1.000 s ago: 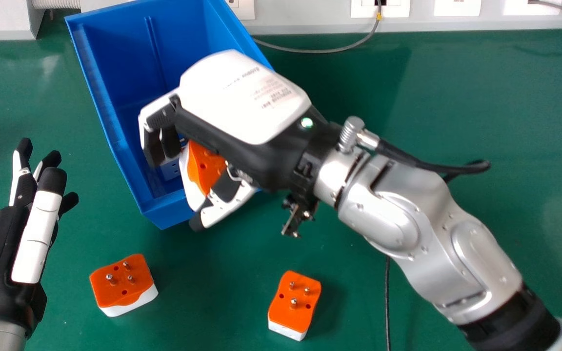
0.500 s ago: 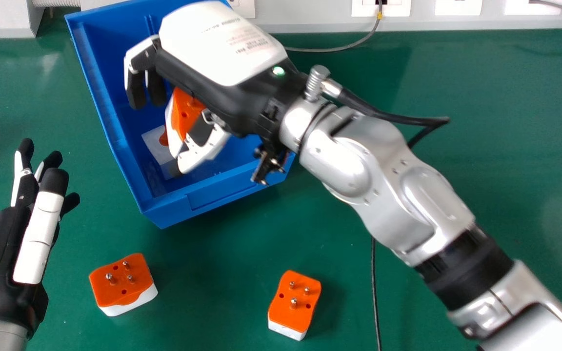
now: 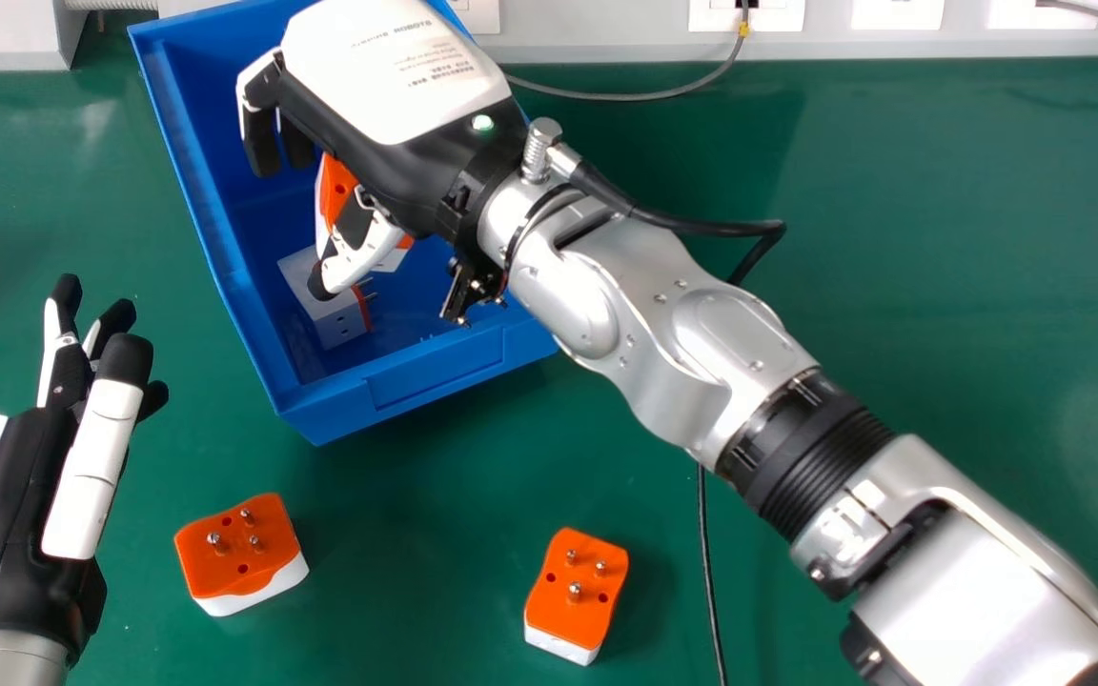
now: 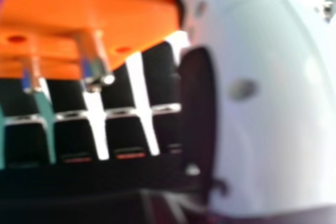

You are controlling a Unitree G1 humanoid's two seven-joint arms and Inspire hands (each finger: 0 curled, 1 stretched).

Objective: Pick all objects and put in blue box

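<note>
Resting in the grasp of the right robot hand (image 3: 373, 157), the held adapter (image 3: 336, 189), orange and white, lies between the curled fingers and the thumb, over the interior of the blue box (image 3: 435, 376). In the right hand view, its orange face bears metal pins and its edge meets the thumb; the opening is only as wide as the adapter. The back of this robot hand is turned upward, its white cover carrying small rows of dark printing beside a lit green indicator.

Beneath the grasp, inside the box, sit a white adapter (image 3: 322, 303) with an orange edge and pins facing sideways, and an orange-and-white piece (image 3: 395, 257), partly hidden by the thumb side of the hand. From where I stand, I cannot tell whether the thumb tip touches the white adapter.

Outside the box, two further adapters rest on the green desk (image 3: 940, 238), orange faces and pins upward: the left loose adapter (image 3: 239, 553), near the left robot hand (image 3: 20, 534), and the right loose adapter (image 3: 576, 593), well apart from it. The left robot hand lies at the left edge of the head view, fingers extended, holding nothing. A black cable (image 3: 711, 581) runs below the right forearm; wall sockets (image 3: 745, 15) line the far side.
</note>
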